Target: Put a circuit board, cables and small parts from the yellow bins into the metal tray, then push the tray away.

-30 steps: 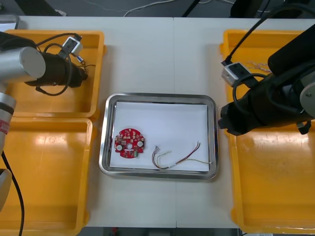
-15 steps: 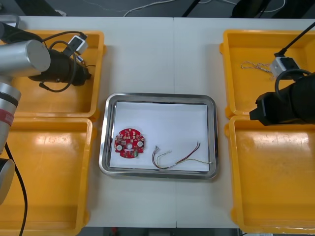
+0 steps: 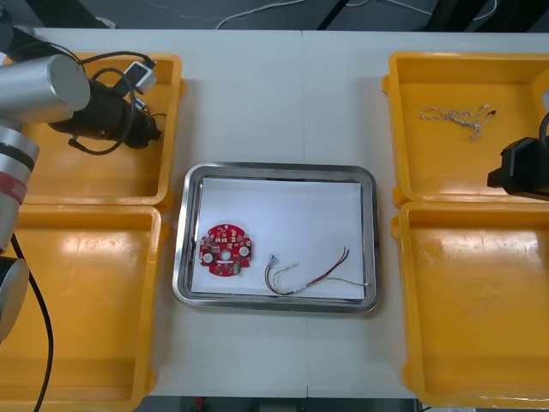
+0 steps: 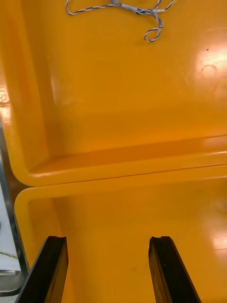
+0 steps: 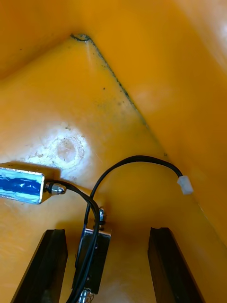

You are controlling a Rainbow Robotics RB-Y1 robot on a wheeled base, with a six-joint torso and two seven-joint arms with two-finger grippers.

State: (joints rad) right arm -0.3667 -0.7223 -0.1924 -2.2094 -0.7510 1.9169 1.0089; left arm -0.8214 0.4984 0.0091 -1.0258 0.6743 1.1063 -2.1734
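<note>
Right pincer [image 4: 108, 244]: spread, empty, withdrawn from metal tray [image 3: 279, 169] to table's [image 3: 283, 94] right edge.
Left pincer [image 5: 106, 236]: spread above black cable [image 5: 137, 161].

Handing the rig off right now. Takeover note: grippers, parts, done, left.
Left gripper: open, low in far left yellow bin, straddling the black cable, not gripping.
Right gripper: open, empty, above the rim between the right bins.
Done: circuit board and red and yellow cable in the metal tray.
Left: black cable, twisted blue and white cable (far right bin), small parts, push tray.
</note>
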